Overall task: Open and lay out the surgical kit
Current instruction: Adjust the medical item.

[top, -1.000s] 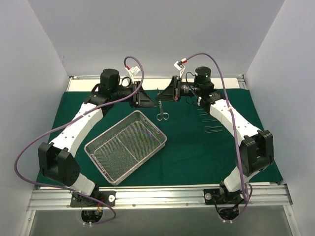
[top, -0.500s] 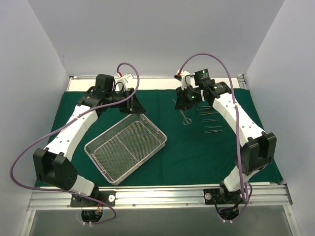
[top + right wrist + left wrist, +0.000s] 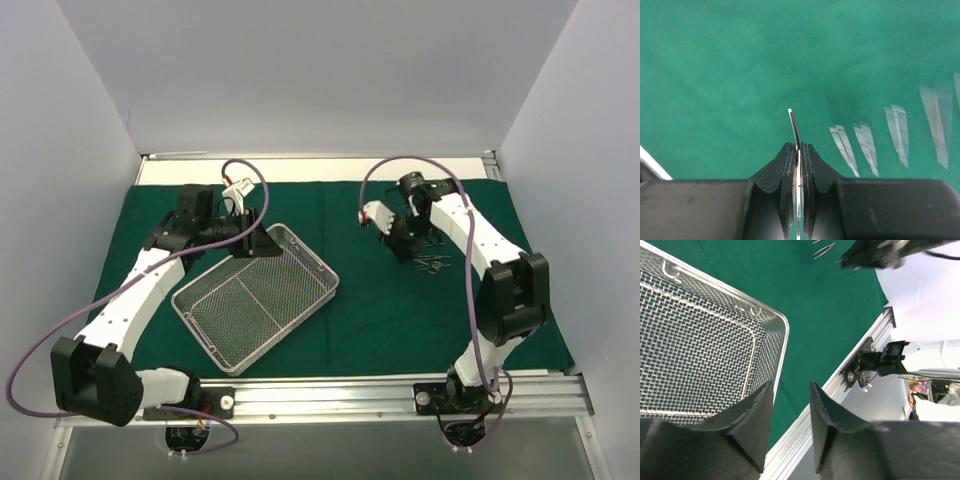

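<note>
- The rectangular silver wire-mesh tray (image 3: 250, 300) lies on the dark green cloth drape (image 3: 380, 310), left of centre, with its long axis running from near-left to far-right.
- The left gripper (image 3: 790, 415) hangs over the tray's far corner, its fingers (image 3: 757, 420) apart with nothing between them.
- The right gripper (image 3: 797, 155) is clamped on the thin curved steel scissors (image 3: 794, 130); the blade tip points away from the wrist, and the handles are hidden.
- The small steel instruments (image 3: 430, 262) lie in a row just beside the right gripper, blurred in the wrist view.
</note>
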You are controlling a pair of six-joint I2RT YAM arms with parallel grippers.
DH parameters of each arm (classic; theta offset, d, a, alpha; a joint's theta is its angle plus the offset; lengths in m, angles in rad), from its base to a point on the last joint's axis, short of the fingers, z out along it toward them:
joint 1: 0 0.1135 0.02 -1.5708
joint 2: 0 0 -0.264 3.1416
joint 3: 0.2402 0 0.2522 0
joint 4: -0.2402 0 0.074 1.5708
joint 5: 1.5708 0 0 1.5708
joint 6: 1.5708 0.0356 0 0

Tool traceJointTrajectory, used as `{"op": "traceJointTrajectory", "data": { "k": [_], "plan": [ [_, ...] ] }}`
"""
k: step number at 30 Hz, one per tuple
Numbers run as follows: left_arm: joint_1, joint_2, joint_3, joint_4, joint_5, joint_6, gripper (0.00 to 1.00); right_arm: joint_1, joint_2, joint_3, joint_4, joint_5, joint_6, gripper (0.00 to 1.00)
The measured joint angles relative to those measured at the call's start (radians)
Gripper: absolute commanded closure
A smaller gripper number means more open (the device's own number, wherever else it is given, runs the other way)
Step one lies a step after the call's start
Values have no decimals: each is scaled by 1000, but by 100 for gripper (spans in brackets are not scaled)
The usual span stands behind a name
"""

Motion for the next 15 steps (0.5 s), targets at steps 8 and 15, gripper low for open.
{"op": "traceJointTrajectory", "data": {
  "k": [8,15],
  "plan": [
    [-61,-203,-93,75,-72,-24,49,11,238,-8,-69,-5,-172,100],
    [-66,-183,-93,88,-52,-26,52,20,213,104,2,-43,-43,100]
  ]
}}
